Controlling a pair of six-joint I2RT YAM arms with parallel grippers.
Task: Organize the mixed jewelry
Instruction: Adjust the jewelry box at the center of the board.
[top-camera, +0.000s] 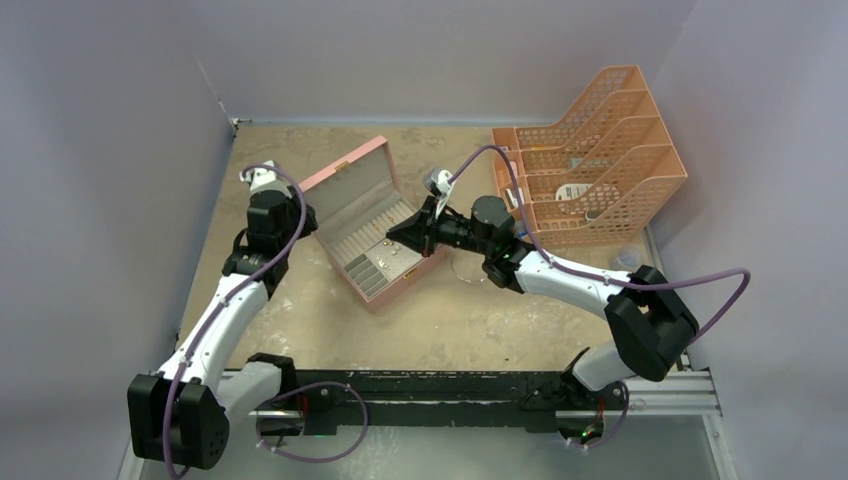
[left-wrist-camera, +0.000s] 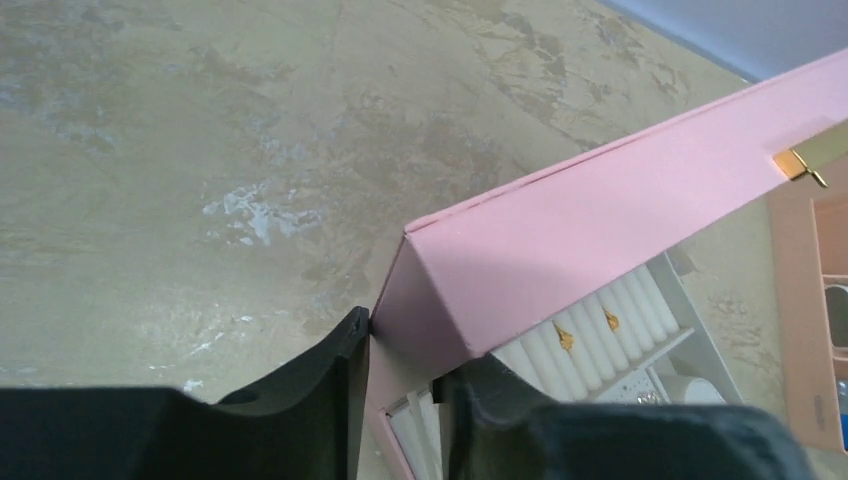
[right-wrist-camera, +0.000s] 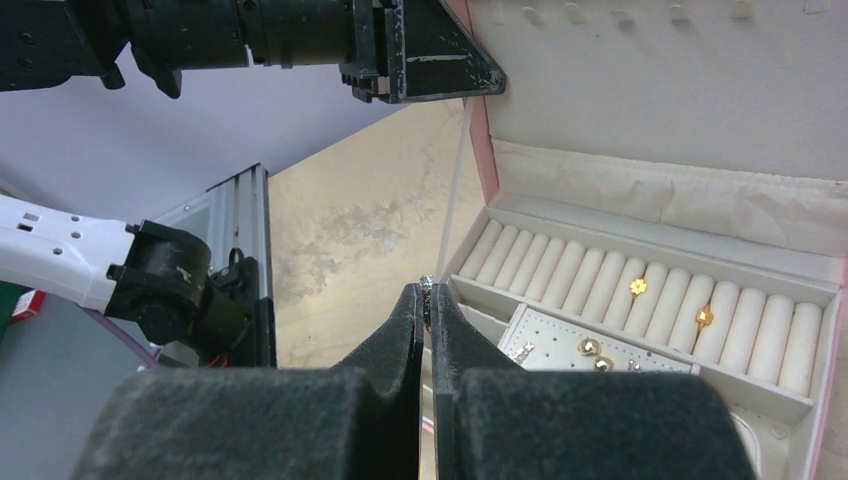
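Observation:
The pink box (top-camera: 352, 190) stands open at mid-table, its lid tilted back. My left gripper (top-camera: 308, 218) is at the lid's left corner; in the left wrist view its jaws (left-wrist-camera: 410, 345) clamp that corner of the box (left-wrist-camera: 600, 220), one finger outside and one inside. Over the box's front, my right gripper (top-camera: 392, 238) is shut on a tiny silvery piece (right-wrist-camera: 427, 288) that glints at its fingertips (right-wrist-camera: 410, 310). Two small gold rings (right-wrist-camera: 640, 286) sit in the ring rolls, and gold studs (right-wrist-camera: 590, 348) lie on the perforated panel. A thin wire hoop (top-camera: 467, 270) lies on the table right of the box.
An orange mesh file rack (top-camera: 590, 170) with white and blue bits stands at the back right. Grey walls close in the table on the left, back and right. A black rail (top-camera: 450, 390) runs along the near edge between the arm bases.

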